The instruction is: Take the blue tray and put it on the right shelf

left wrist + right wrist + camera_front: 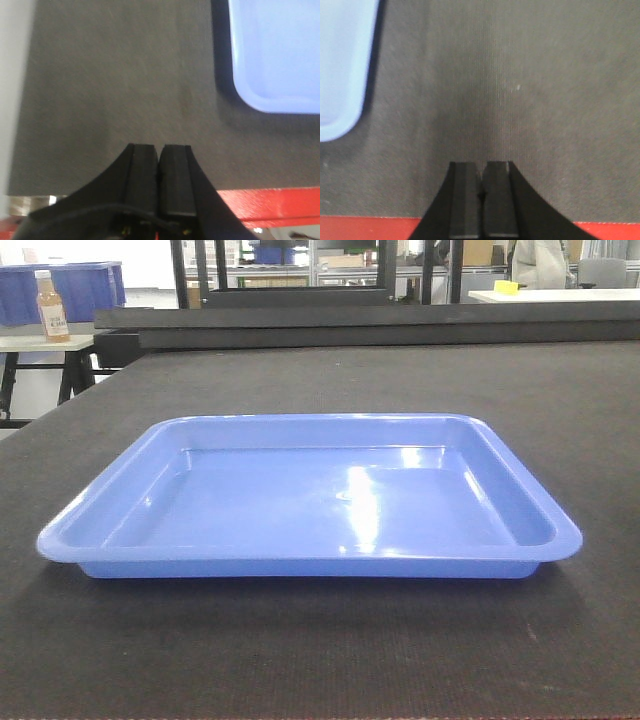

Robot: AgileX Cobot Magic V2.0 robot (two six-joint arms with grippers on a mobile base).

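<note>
The blue tray lies flat and empty on the dark-topped table, in the middle of the front view. Its near left corner shows at the top right of the left wrist view. Its near right corner shows at the top left of the right wrist view. My left gripper is shut and empty, above the table's near edge, left of the tray. My right gripper is shut and empty, above the near edge, right of the tray. The right shelf is out of view. Neither gripper shows in the front view.
A red strip runs along the table's near edge, also in the right wrist view. Beyond the table at the back left, a side table holds a bottle and a dark blue bin. Dark frames stand behind.
</note>
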